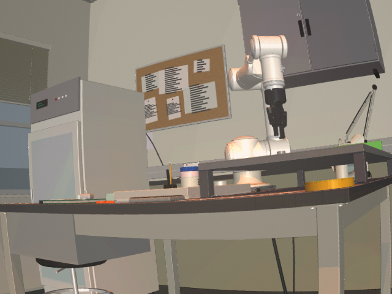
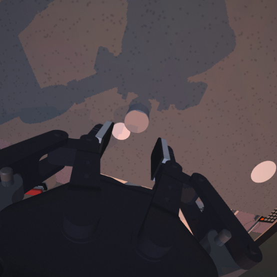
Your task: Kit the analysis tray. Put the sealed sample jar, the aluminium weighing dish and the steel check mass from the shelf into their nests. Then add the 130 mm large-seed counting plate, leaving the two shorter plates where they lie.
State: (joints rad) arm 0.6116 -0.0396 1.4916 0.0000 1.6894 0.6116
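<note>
My gripper [image 1: 280, 134] [image 2: 131, 144] is open and holds nothing. It hangs above the dark shelf [image 1: 285, 158]. In the wrist camera a small steel cylinder, the check mass [image 2: 137, 118], stands on the shelf just beyond the fingertips. A small pale disc [image 2: 121, 131] lies beside it, touching or nearly so. Another pale disc [image 2: 263, 171] lies farther right on the shelf. The flat tray [image 1: 152, 193] lies on the table left of the shelf. From the side camera the shelf's top surface is hidden.
The shelf edge [image 1: 253, 164] runs just in front of the arm. A yellow ring [image 1: 329, 184] lies on the table under the shelf's right end. A blue-lidded jar [image 1: 189, 176] stands behind the tray. A large grey cabinet [image 1: 88, 139] stands at the left.
</note>
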